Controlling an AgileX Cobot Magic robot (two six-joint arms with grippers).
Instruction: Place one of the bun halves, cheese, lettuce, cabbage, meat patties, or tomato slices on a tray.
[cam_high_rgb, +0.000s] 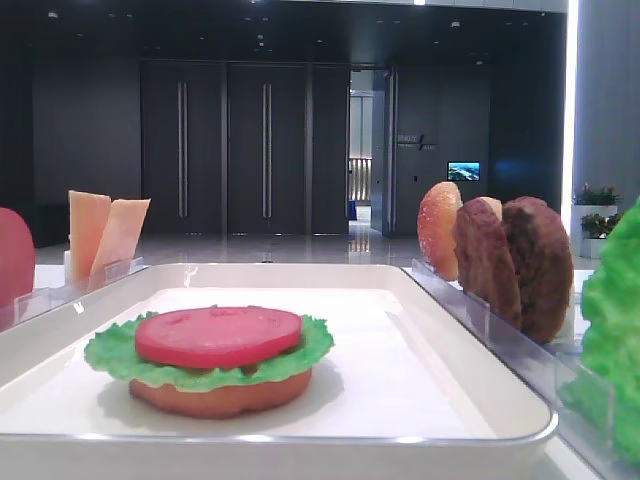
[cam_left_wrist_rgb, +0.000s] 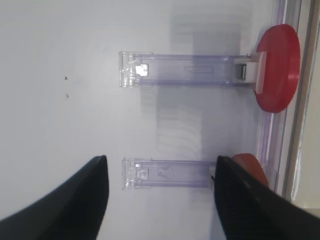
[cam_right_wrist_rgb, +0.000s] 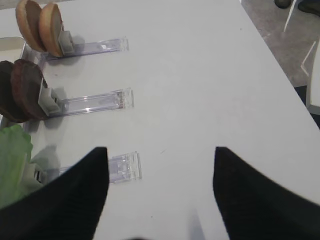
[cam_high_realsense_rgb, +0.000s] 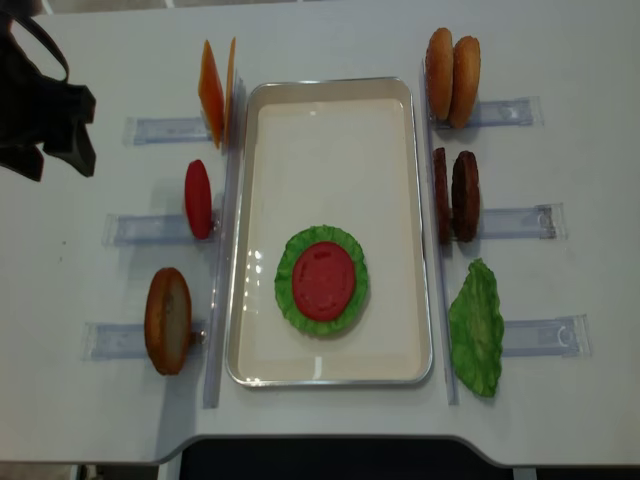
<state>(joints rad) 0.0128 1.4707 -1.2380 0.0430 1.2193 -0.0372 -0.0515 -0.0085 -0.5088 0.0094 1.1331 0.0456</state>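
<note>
The tray (cam_high_realsense_rgb: 330, 105) sat mid-surface (cam_high_realsense_rgb: 330, 40). On it, toward the near end, a stack: bun half (cam_high_rgb: 220, 395) at the bottom, lettuce (cam_high_realsense_rgb: 288, 290) on that, tomato slice (cam_high_realsense_rgb: 323, 280) on top. Left of the tray, racks held cheese (cam_high_realsense_rgb: 215, 92), another tomato slice (cam_high_realsense_rgb: 198, 198) and a bun half (cam_high_realsense_rgb: 167, 320), all on edge. On the right, two buns (cam_high_realsense_rgb: 452, 65), two patties (cam_high_realsense_rgb: 455, 195) and a lettuce leaf (cam_high_realsense_rgb: 476, 328) stood in their racks.

The left gripper (cam_left_wrist_rgb: 160, 197) was released, jaws wide apart and holding nothing, above a clear rack (cam_left_wrist_rgb: 165, 173) beside the red slice (cam_left_wrist_rgb: 278, 67). The right gripper (cam_right_wrist_rgb: 160, 192) also stood spread and empty over bare surface, near the rack with the lettuce leaf. Neither touched any food.
</note>
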